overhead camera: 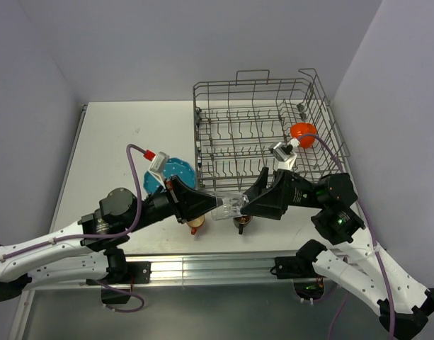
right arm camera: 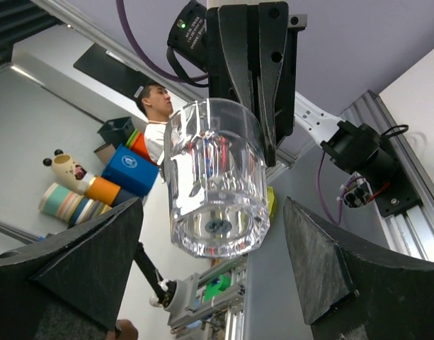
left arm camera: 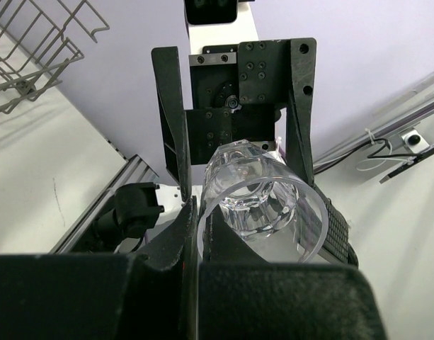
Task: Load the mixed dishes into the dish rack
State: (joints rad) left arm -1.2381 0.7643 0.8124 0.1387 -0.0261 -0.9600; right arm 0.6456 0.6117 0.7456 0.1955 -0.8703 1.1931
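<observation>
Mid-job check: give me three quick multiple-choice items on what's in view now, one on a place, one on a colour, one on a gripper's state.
1. Where is the orange-red bowl?
A) in the dish rack
B) on the floor
C) on a shelf

2. What colour is the plate lying on the table?
A) yellow
B) teal
C) black

3. The right gripper is:
A) open, its fingers either side of the glass
B) shut on a mug
C) shut on a spoon

Answers:
1 A, it sits inside the rack's right end.
2 B, it shows teal just left of the rack.
3 A, the right wrist view shows its fingers spread clear of the glass, which the left gripper pinches at the rim.
</observation>
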